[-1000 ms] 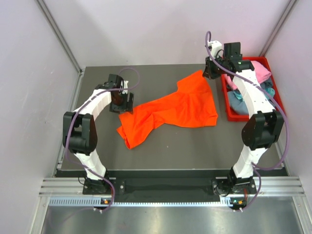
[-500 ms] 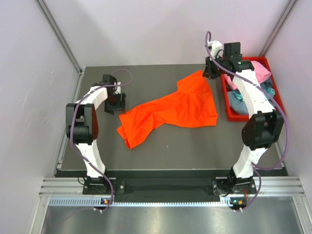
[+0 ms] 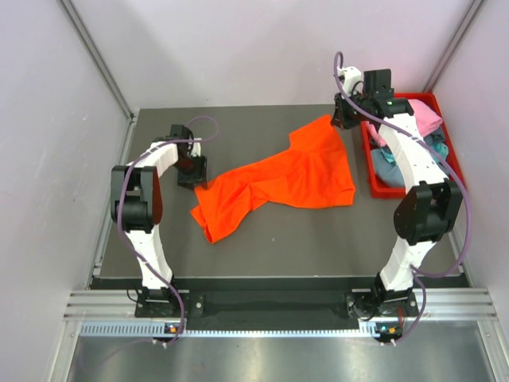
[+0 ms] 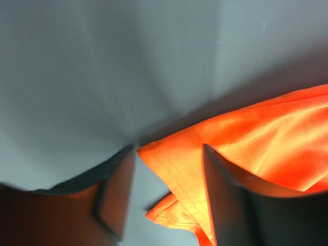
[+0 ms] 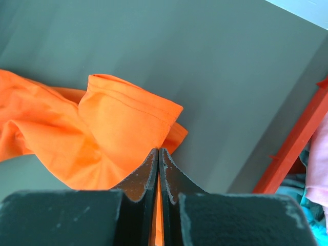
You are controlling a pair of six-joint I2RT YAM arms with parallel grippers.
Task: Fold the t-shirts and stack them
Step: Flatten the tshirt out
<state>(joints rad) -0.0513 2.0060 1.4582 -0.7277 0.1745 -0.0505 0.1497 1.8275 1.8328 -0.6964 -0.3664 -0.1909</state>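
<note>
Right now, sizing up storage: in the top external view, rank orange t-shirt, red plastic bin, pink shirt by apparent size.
Largest first:
bright orange cloth t-shirt
rectangular red plastic bin
pink cloth shirt, partly hidden

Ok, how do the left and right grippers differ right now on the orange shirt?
The left gripper is open, its fingers straddling a hemmed corner of the orange t-shirt without pinching it. The right gripper is shut, with a sliver of orange cloth between its fingers. The left gripper sits at the shirt's left end, the right gripper at its far end beside the red bin. The left is down at the shirt's edge, the right is raised.
</note>
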